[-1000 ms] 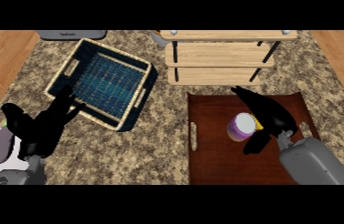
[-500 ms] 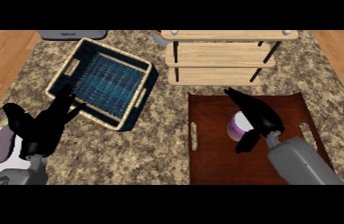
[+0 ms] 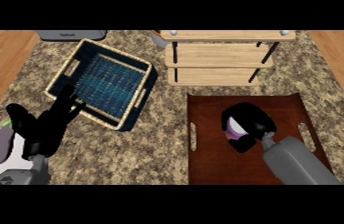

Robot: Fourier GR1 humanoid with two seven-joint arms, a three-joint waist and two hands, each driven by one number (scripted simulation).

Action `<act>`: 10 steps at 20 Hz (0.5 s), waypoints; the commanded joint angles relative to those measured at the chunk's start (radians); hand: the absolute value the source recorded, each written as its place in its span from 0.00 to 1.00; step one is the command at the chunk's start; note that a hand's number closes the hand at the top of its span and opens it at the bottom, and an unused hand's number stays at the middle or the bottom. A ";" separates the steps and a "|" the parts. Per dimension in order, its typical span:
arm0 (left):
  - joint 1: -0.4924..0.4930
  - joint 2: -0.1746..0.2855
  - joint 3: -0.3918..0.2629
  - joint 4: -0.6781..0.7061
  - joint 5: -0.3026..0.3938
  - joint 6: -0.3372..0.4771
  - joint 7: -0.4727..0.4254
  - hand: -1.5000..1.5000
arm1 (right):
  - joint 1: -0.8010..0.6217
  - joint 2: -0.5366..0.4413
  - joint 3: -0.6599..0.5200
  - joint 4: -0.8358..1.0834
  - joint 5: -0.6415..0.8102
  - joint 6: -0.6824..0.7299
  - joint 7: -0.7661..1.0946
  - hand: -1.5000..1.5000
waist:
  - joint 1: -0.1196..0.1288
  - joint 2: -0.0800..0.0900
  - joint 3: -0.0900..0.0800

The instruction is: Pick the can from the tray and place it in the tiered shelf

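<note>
A purple and white can [image 3: 235, 127] stands on the dark brown tray [image 3: 208, 159] at the lower right. My right hand [image 3: 252, 120] covers the can from above and the right, its fingers curled round it and its thumb below it; only the can's left side shows. The wooden tiered shelf [image 3: 218, 59] stands just beyond the tray's far edge. My left hand [image 3: 47, 127] rests open at the lower left, fingers up, near the basket's corner.
A dark blue woven basket [image 3: 70, 73] with a tan rim lies tilted at the left, on the speckled counter [image 3: 154, 141]. A grey appliance [image 3: 70, 34] sits at the far left edge. Wooden floor [image 3: 13, 50] shows beyond the counter's sides.
My right hand has moved left and down over the can and curled round it, hiding most of it. The left hand has not moved.
</note>
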 commanded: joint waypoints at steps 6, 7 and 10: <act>0.043 -0.017 -0.025 0.085 0.007 -0.034 0.066 0.50 | 0.006 0.271 0.029 -0.043 0.022 -0.062 0.255 1.00 | -0.001 0.021 -0.017; 0.070 -0.043 -0.042 0.059 -0.010 -0.015 0.037 0.50 | 0.030 0.315 0.025 -0.030 0.036 -0.113 0.301 1.00 | 0.002 0.021 -0.016; 0.057 -0.037 -0.042 0.088 -0.006 -0.034 0.054 0.50 | -0.008 0.392 0.113 -0.059 0.084 -0.188 0.442 1.00 | 0.003 0.022 -0.017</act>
